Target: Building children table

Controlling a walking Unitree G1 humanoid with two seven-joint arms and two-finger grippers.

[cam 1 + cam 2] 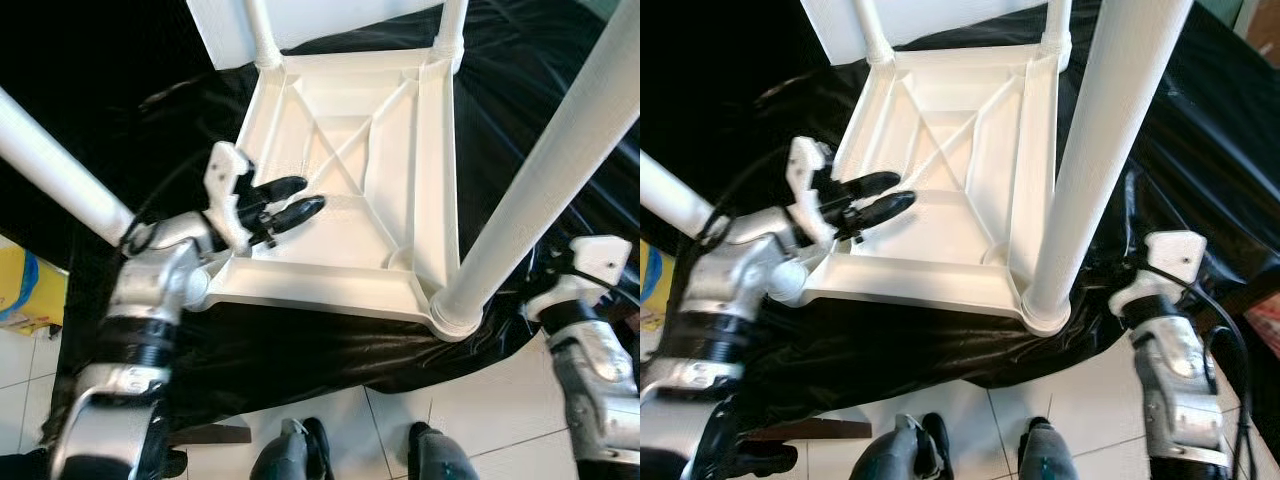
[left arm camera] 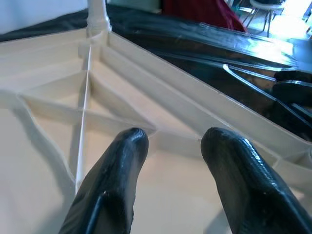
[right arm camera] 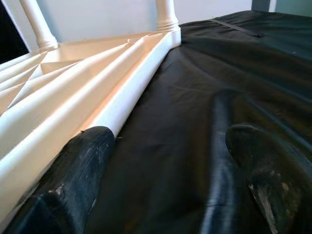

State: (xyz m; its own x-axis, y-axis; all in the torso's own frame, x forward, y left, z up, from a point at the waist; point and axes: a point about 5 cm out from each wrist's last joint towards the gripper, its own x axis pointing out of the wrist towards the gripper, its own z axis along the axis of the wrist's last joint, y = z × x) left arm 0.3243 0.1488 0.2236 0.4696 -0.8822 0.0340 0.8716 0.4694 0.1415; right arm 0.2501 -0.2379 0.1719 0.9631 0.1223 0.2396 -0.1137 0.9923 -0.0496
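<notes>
A white plastic children's table lies upside down on a black cloth, its ribbed underside facing up. Its legs stand upward: one at the near right corner, one at the near left, two at the far corners. My left gripper hovers open over the underside near the front rim, nothing between its fingers. My right gripper is open and low over the cloth, just outside the table's right rim, beside the near right leg.
The cloth covers a low surface that ends just before my feet on the white tiled floor. A yellow object lies on the floor at the left. A white panel stands behind the table.
</notes>
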